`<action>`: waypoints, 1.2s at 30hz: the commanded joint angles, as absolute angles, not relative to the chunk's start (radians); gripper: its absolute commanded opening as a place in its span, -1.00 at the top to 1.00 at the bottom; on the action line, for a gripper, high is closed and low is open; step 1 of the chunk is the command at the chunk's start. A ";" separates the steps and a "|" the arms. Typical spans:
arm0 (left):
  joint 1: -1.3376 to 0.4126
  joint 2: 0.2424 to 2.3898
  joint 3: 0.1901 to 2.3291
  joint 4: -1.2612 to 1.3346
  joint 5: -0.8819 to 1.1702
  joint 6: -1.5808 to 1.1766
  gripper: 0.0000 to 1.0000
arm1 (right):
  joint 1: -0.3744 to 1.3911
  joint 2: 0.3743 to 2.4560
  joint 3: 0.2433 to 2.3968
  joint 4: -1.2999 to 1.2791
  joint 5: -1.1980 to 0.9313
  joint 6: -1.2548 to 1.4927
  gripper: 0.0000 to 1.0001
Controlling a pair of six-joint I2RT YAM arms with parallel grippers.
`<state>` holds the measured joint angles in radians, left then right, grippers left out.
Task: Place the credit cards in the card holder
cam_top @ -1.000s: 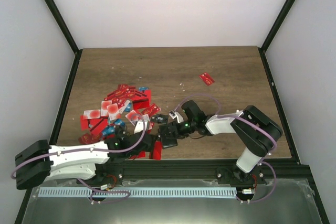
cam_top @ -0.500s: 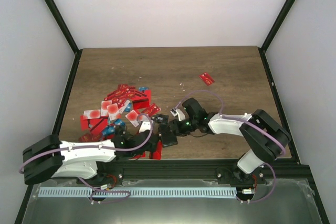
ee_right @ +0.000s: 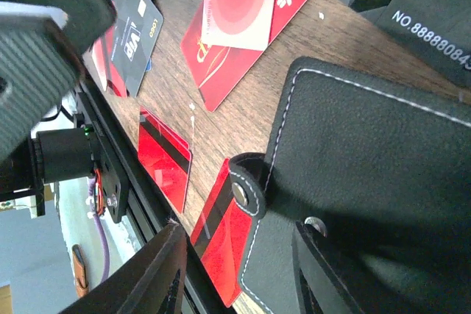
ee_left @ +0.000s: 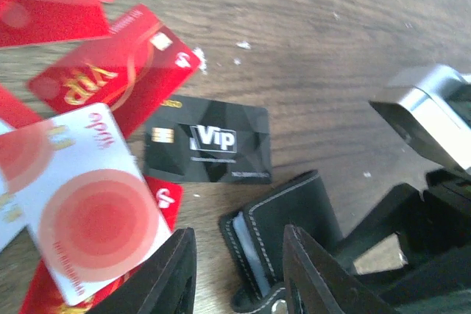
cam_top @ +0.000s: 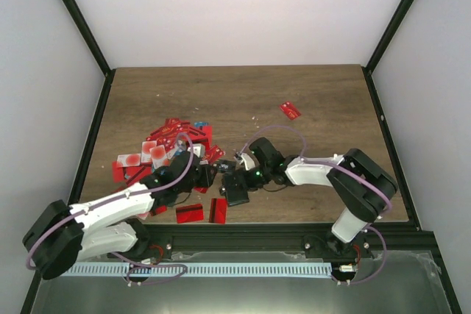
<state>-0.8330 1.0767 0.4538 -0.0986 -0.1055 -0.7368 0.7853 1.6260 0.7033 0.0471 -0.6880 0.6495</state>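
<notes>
Credit cards [cam_top: 165, 145] are lying in a heap on the table [cam_top: 294, 86]. The card holder [cam_top: 237, 193] is lying just beside them. The left gripper [ee_left: 239, 233] and right gripper [ee_right: 237, 232] are hanging over it, jaws apart, gripping nothing.

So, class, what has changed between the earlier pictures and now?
The left arm swung away from the near edge toward the small black folding card holder, uncovering a red plastic card. The right arm, holder and red card pile hardly moved.

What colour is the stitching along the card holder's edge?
White, against the black card holder; the right wrist view shows it best.
</notes>
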 commanded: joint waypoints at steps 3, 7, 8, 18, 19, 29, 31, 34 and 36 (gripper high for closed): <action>-0.751 1.214 0.522 0.032 0.254 -0.589 0.37 | 0.795 1.669 0.757 0.067 -0.691 0.634 0.17; -0.725 1.339 0.551 0.079 0.320 -0.583 0.43 | 0.795 1.696 0.770 0.068 -0.692 0.637 0.18; -0.717 1.369 0.557 0.084 0.333 -0.581 0.45 | 0.795 1.701 0.772 0.068 -0.692 0.637 0.19; -0.698 1.549 0.548 0.116 0.370 -0.583 0.69 | 0.795 1.732 0.793 0.063 -0.704 0.634 0.24; -0.698 1.549 0.543 0.123 0.372 -0.586 0.69 | 0.796 1.734 0.792 0.065 -0.707 0.634 0.26; -0.697 1.551 0.522 0.150 0.374 -0.595 0.69 | 0.796 1.759 0.805 0.073 -0.718 0.635 0.55; -0.697 1.555 0.522 0.153 0.374 -0.597 0.69 | 0.796 1.763 0.808 0.073 -0.719 0.635 0.60; -0.697 1.556 0.520 0.151 0.374 -0.597 0.70 | 0.796 1.767 0.811 0.073 -0.724 0.636 0.72; -0.697 1.554 0.519 0.152 0.369 -0.596 0.70 | 0.796 1.767 0.811 0.073 -0.724 0.637 0.75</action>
<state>-0.6945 1.5360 0.5392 0.1562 0.3531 -0.5983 0.7883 1.7527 0.7773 0.0723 -0.7151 0.6434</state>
